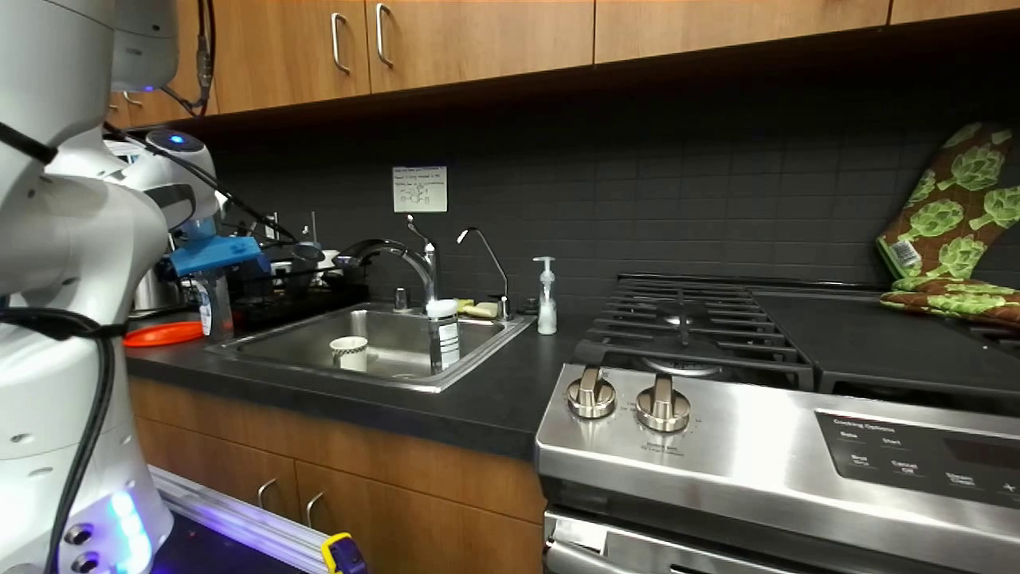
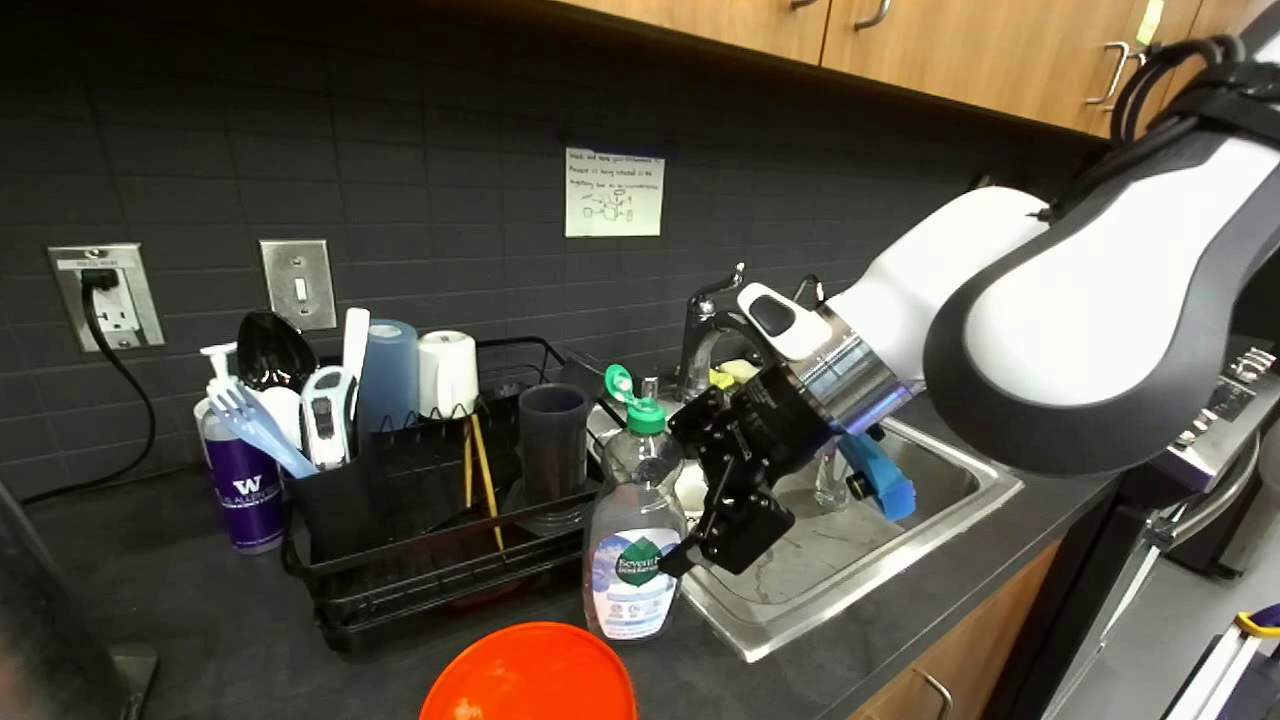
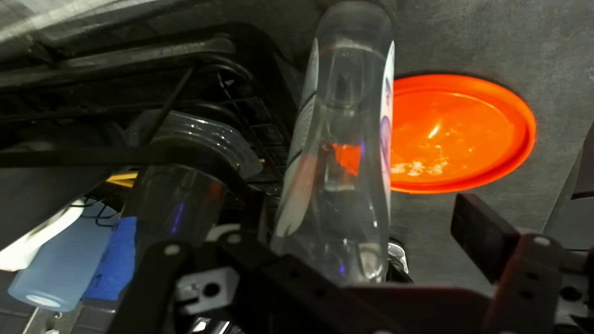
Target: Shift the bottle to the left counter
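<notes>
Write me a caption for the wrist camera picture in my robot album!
Open gripper close to a clear bottle, with an orange dish and a black dish rack beside it.

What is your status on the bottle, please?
Gripper open. Bottle standing on dark counter, green cap flipped up. Dish rack and orange plate close beside it.

In the wrist view, the gripper (image 3: 371, 222) hides the top of the dish soap bottle (image 3: 345, 134). In an exterior view, the bottom edge crops the orange plate (image 2: 530, 680), and most handwriting on the wall note (image 2: 614, 193) (its little diagram (image 2: 607, 208), too) is too small to make out.
</notes>
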Available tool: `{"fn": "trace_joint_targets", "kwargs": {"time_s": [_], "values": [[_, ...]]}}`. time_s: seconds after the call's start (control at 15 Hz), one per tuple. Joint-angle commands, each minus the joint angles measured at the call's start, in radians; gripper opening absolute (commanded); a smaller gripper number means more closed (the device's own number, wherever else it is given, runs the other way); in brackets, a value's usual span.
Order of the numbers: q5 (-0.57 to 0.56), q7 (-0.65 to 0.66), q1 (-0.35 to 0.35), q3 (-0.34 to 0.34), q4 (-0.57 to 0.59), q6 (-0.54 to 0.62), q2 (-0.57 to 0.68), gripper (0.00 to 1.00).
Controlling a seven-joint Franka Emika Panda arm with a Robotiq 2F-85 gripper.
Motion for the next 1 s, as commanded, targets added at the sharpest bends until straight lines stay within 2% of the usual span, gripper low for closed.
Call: {"fn": "trace_joint_targets", "kwargs": {"time_s": [0.0,0.27,0.6,0.67,0.73,0.93], "values": [[0.008,0.012,0.01,-0.003,0.007,0.042,0.065,1.0],[0.026,0.012,-0.023,0.021,0.012,0.055,0.128,1.0],[0.067,-0.008,-0.093,0.079,0.018,0.011,0.175,1.0],[-0.135,0.172,-0.245,0.183,-0.01,-0.003,0.199,1.0],[-0.184,0.201,-0.287,0.21,-0.01,-0.009,0.205,1.0],[-0.395,0.35,-0.502,0.341,-0.011,-0.029,0.226,1.0]]}}
